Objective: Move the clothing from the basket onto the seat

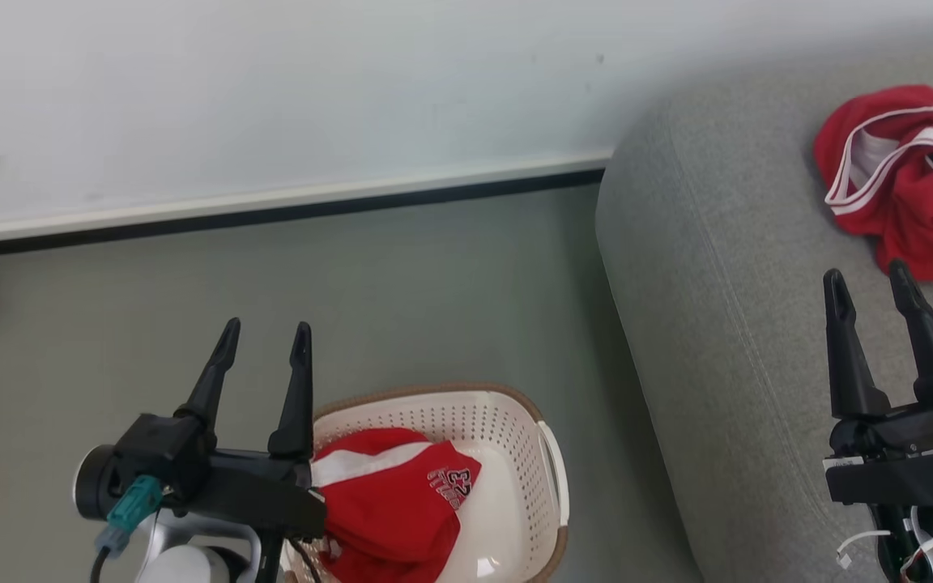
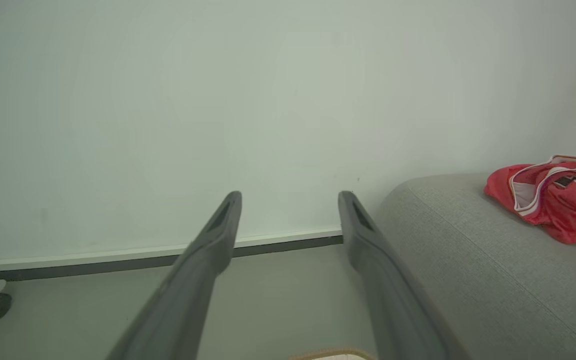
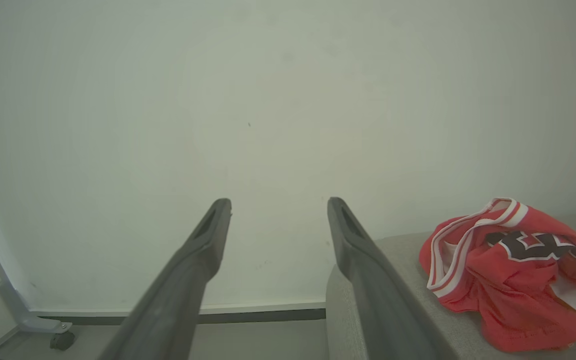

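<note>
The left gripper (image 1: 266, 326) is presented with its two long, dark, tapered fingers spread wide and nothing between them. The right gripper (image 1: 866, 271) is likewise spread and empty. At 5 o'clock from the left gripper, the oval, perforated cream basket (image 1: 466, 421) with its brown woven-look rim is found, holding a soft red garment (image 1: 394, 502) with a white stripe. At 1 o'clock from the right gripper, a crumpled red garment (image 1: 904, 186) with white-striped trim is seen lying on the grey, woven, round-edged seat (image 1: 717, 283).

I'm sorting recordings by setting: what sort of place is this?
Probably a home-style room, perhaps a staged one: a grey sofa with a red garment on it, a laundry basket on the floor, and a bare white wall.
</note>
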Controlling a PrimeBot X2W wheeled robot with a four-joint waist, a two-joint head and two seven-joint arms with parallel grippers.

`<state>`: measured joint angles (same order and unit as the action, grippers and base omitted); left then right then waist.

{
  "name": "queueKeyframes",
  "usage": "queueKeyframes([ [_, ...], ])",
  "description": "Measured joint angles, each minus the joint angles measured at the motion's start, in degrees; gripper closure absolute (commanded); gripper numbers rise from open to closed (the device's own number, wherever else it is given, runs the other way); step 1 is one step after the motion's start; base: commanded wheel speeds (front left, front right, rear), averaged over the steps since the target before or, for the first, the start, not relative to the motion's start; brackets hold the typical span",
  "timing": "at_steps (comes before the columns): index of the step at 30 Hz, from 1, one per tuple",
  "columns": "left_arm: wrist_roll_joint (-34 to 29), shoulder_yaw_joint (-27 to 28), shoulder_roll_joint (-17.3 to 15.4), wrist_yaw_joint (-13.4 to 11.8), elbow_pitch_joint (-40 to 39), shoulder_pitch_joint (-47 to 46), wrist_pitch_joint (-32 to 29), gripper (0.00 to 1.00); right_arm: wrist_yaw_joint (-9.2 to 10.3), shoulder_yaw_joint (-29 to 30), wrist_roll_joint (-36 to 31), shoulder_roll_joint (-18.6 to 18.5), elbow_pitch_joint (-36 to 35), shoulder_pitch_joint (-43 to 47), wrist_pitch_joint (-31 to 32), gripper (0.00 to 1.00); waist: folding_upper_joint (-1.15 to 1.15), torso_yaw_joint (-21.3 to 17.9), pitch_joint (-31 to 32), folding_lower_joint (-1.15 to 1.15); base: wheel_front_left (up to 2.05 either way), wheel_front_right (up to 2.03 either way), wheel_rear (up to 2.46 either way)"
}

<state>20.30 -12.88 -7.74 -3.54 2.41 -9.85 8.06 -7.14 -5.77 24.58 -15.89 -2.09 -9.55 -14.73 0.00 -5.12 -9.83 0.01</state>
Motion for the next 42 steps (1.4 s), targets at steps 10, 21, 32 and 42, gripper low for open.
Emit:
queueKeyframes([
  [10, -0.71, -1.12, 0.25, 0.00, 0.58, -4.67, -2.20, 0.00, 0.00, -0.93, 1.80, 0.02, 1.96, -3.04, 0.01, 0.00, 0.00, -2.10, -6.70, 0.00, 0.00, 0.00, 0.00],
  [21, -1.98, -2.64, 0.67, 0.54, 5.45, -9.60, -3.97, 0.00, 0.00, -1.42, 4.48, 0.40, 5.49, -6.88, 0.63, 0.00, 0.01, -3.86, -13.17, 0.01, 0.00, 0.00, 0.00],
  [32, -2.92, -5.83, 1.51, 1.34, 14.14, -13.64, -7.86, 0.00, 0.00, -3.05, 5.71, 0.30, 5.77, -9.46, 1.29, 0.00, 0.01, -4.81, -18.23, 0.01, 0.00, 0.00, 0.00],
  [42, -4.24, -7.55, 1.69, 2.04, 23.66, -19.39, -11.66, 0.00, 0.00, -5.24, 5.83, 0.13, 2.25, -13.71, 0.94, 0.00, 0.01, -6.24, -24.02, 0.00, 0.00, 0.00, 0.00],
])
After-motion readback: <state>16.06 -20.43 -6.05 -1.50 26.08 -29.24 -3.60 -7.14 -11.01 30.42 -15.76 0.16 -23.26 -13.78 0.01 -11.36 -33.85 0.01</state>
